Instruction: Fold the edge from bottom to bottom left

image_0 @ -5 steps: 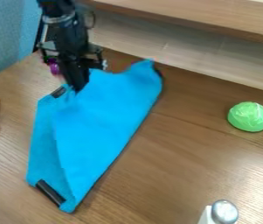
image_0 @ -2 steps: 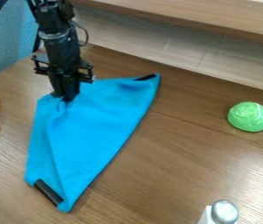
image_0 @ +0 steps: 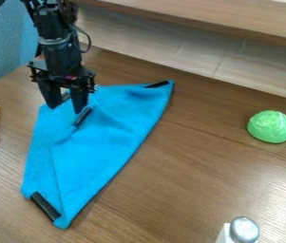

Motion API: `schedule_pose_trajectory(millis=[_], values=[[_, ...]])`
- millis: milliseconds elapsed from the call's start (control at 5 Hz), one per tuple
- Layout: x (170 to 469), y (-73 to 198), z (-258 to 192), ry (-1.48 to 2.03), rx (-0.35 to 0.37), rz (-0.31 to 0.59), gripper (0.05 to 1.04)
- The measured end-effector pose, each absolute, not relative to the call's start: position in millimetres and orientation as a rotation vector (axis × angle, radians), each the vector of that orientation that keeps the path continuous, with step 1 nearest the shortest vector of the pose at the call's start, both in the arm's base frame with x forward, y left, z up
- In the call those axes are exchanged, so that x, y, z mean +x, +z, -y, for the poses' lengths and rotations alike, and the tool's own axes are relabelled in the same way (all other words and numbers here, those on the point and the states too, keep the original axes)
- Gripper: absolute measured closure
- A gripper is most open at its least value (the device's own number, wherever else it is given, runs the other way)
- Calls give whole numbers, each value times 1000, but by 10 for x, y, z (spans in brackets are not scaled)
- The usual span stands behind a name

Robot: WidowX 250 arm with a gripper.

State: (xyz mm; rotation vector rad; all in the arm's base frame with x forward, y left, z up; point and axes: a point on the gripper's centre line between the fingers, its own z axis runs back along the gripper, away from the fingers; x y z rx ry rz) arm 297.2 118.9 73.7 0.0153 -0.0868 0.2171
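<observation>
End effector wide open, holding nothing, at the blue cloth. We suspect lifting could snag the black strip just beside it, dragging the fold open.

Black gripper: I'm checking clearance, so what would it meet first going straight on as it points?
The gripper would likely meet the blue cloth first, at its upper-left end; how much gap lies between them is unclear.

The black arm hangs at the upper left, nearly upright, its end effector pointing down, two fingers spread with a gap between them.
</observation>
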Motion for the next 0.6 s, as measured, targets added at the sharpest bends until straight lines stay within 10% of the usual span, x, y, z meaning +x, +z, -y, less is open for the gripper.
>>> schedule_pose_trajectory(millis=[200,600], values=[[2981,740,-1157,226,-3,89,81],[3163,938,-837,152,-81,141,82]])
